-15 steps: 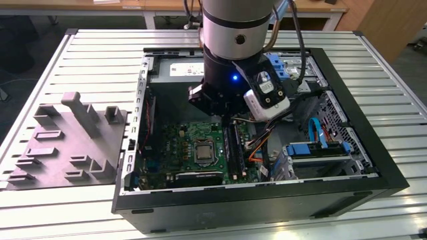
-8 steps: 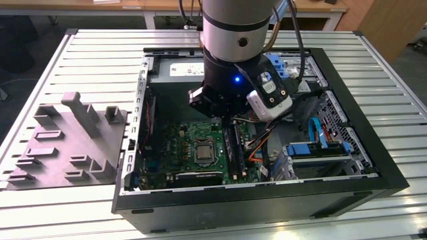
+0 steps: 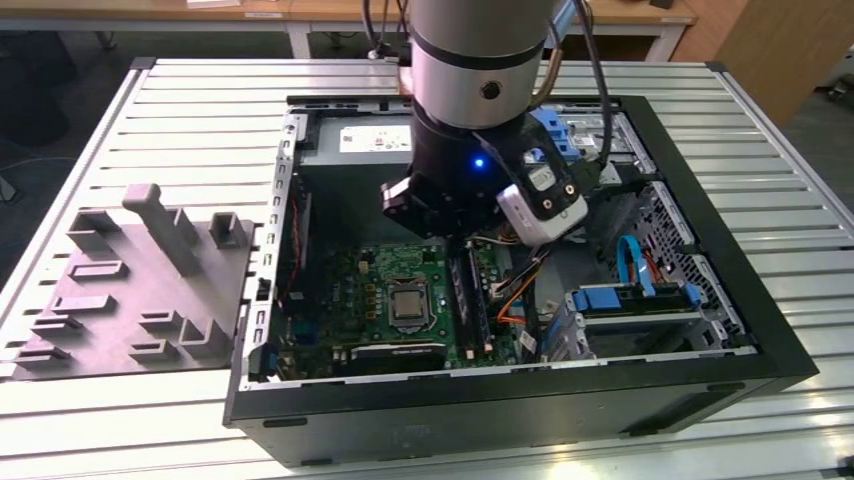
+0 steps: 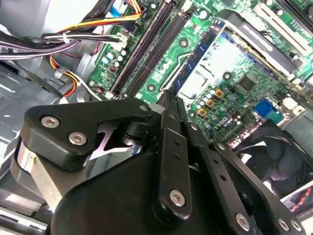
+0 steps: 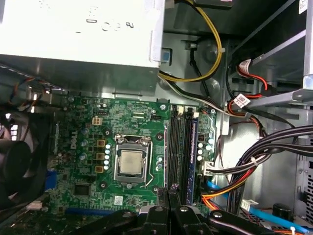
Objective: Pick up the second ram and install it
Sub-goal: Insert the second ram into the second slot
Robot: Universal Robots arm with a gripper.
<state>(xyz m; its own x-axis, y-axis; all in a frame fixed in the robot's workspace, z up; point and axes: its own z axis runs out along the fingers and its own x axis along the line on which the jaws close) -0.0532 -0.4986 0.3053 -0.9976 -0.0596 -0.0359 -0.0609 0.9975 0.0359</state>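
- My fingers [image 4: 171,110] are narrow, pinched on the ram [image 4: 198,56], a thin blue-green stick held on edge.
- Ram sits low over the motherboard [image 5: 88,142], running along the black slots [image 5: 180,152], on the side nearest the CPU socket [image 5: 129,164].
- Can't tell whether it's seated in a slot.
- I'm inside the open case [image 3: 534,410] on the slatted table [image 3: 787,180]; a grey fixture [image 3: 134,290] lies at the exterior view's left.
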